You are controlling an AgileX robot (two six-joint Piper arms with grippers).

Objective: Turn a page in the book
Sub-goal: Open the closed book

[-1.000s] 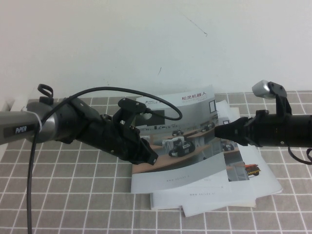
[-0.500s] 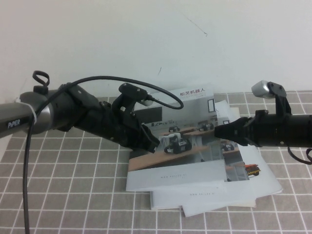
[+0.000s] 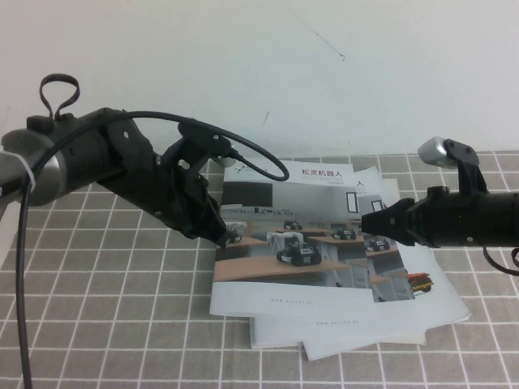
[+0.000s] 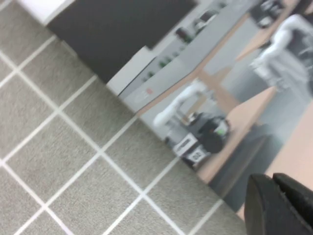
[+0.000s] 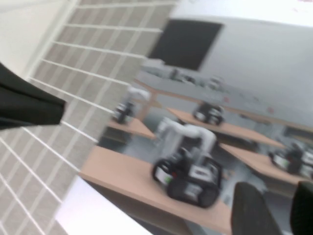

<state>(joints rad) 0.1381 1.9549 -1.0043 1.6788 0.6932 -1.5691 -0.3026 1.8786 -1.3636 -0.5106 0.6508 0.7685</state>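
Note:
The book [image 3: 300, 284] lies shut on a stack of white sheets, its cover page [image 3: 316, 194] with the robot-classroom photo facing up and flat. My left gripper [image 3: 227, 235] is shut and empty at the book's left edge, well above it. The left wrist view shows that gripper [image 4: 275, 198] over the cover photo [image 4: 220, 93] near the edge. My right gripper [image 3: 375, 222] is open over the right part of the cover and holds nothing. In the right wrist view that gripper [image 5: 279, 210] hovers above the photo [image 5: 195, 127].
Plain white sheets [image 3: 365, 336] stick out under the book at the front and right, with a printed page [image 3: 418, 284] showing at the right. A grey tiled cloth [image 3: 105, 308] covers the table. A white wall [image 3: 243, 65] stands close behind. The left arm's cable [image 3: 259, 156] loops above the book.
My left arm has drawn back to the left and risen, from over the cover to its left edge. The cover has settled flatter. My right arm has hardly moved.

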